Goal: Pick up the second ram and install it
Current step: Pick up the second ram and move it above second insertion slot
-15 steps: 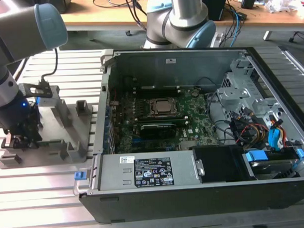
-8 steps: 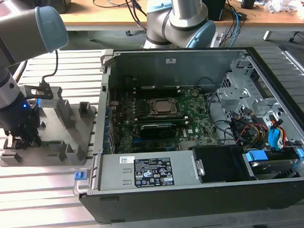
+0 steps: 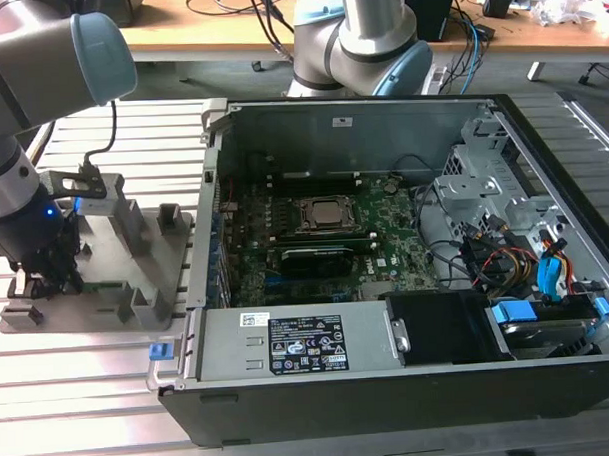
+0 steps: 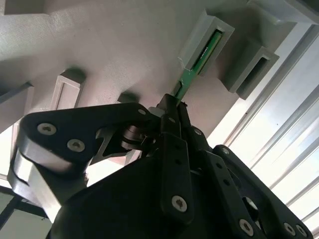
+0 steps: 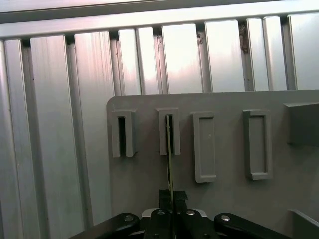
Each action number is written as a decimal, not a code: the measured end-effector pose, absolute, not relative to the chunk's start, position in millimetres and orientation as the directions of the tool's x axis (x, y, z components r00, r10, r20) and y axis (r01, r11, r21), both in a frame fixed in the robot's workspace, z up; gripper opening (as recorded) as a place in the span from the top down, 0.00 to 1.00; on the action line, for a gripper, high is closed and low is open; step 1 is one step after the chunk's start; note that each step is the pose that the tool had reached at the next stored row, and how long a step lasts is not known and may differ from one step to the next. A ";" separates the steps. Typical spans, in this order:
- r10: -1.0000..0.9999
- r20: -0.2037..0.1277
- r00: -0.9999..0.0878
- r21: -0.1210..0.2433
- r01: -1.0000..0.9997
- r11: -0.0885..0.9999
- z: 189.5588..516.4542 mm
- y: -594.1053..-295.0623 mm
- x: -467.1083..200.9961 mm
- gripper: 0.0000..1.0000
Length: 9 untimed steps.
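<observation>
**Gripper (image 3: 48, 275) pinched on the second ram (image 4: 199, 55) at the holder tray (image 3: 150, 248)**

In the exterior view I see the gripper low over the grey holder tray, to the exterior view's left of the open computer case (image 3: 370, 391). In the second wrist view the fingers (image 4: 172, 129) are closed tight on the green stick, its far end seated in a slotted post (image 4: 209, 30). In the first wrist view the ram (image 5: 170, 154) stands edge-on in that post.
</observation>
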<state>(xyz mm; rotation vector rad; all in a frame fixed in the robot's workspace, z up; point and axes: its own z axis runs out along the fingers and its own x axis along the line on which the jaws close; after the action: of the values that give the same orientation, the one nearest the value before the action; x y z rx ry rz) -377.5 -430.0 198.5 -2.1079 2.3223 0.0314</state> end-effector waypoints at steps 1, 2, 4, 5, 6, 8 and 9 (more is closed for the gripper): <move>-0.995 -0.017 -0.097 0.011 -0.995 0.097 198.4 -430.0 -377.5 0.86; -0.995 -0.017 -0.097 0.011 -0.995 0.096 198.2 -430.0 -377.5 0.86; -0.995 -0.017 -0.097 0.011 -0.995 0.097 198.0 -430.0 -377.5 0.86; -0.995 -0.017 -0.097 0.011 -0.995 0.097 198.0 -430.0 -377.5 0.86; -0.995 -0.017 -0.097 0.011 -0.995 0.097 198.2 -430.0 -377.5 0.86; -0.995 -0.016 -0.097 0.011 -0.995 0.096 200.8 -430.0 -377.5 0.86; -0.995 -0.016 -0.097 0.011 -0.995 0.096 202.8 -430.0 -377.5 0.86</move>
<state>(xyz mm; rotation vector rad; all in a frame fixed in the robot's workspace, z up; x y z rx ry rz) -377.5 -430.0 202.8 -2.1085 2.3230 0.0298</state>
